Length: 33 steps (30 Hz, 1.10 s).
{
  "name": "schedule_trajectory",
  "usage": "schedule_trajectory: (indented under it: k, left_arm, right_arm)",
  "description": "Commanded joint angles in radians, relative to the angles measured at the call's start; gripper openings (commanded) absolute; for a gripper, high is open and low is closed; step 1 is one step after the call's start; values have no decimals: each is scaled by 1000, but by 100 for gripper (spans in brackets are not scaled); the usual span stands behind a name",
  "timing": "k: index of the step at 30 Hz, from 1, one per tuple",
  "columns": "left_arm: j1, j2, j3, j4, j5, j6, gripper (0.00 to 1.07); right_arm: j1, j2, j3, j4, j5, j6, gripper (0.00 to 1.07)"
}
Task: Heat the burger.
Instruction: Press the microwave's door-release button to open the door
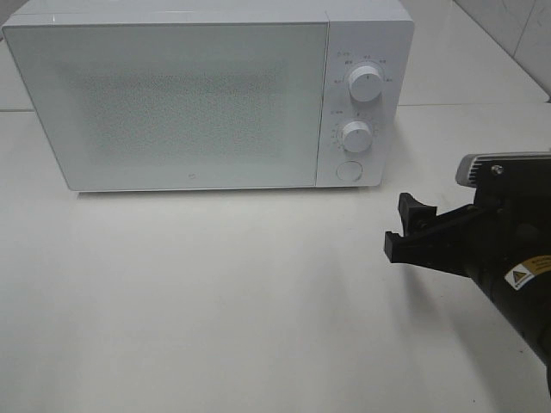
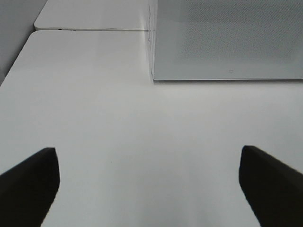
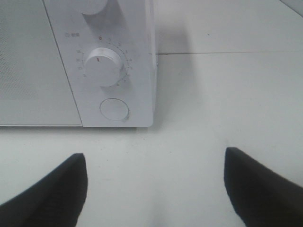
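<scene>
The burger shows in no view; perhaps it sits behind the shut door of the microwave (image 1: 198,95), I cannot tell; the right gripper (image 1: 399,225), jaws wide and empty, faces the round button (image 3: 114,109) just ahead; the left gripper (image 2: 149,163), also wide and empty, stands farther back over the table (image 2: 118,123).

The bench (image 1: 215,301) is a smooth, plain white surface. A thin joint line (image 1: 482,105) crosses it towards the far side, where a second white slab (image 2: 85,19) butts against the near one. A white microwave (image 1: 172,95) stands directly on the bench with its door shut, and the joint line runs into its sides. Its right-hand panel carries an upper knob (image 1: 366,86), a lower knob (image 1: 355,134) and a round button (image 1: 348,170).
</scene>
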Motion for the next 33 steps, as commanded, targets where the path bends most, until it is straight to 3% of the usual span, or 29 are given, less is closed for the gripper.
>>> schedule_trajectory:
  k: [1,21,33]
  left_arm:
    - [-7,-21,5,-2,-4,1,98]
    - [-7,-21,5,-2,-4,1,98]
    - [-7,-21,5,-2,-4,1,98]
  right_arm:
    - [49,1,-50,36,-185,-57,75]
    - [70,2,-99,36,-155,24,73]
    - [70,2,-99,35,-93,618,55]
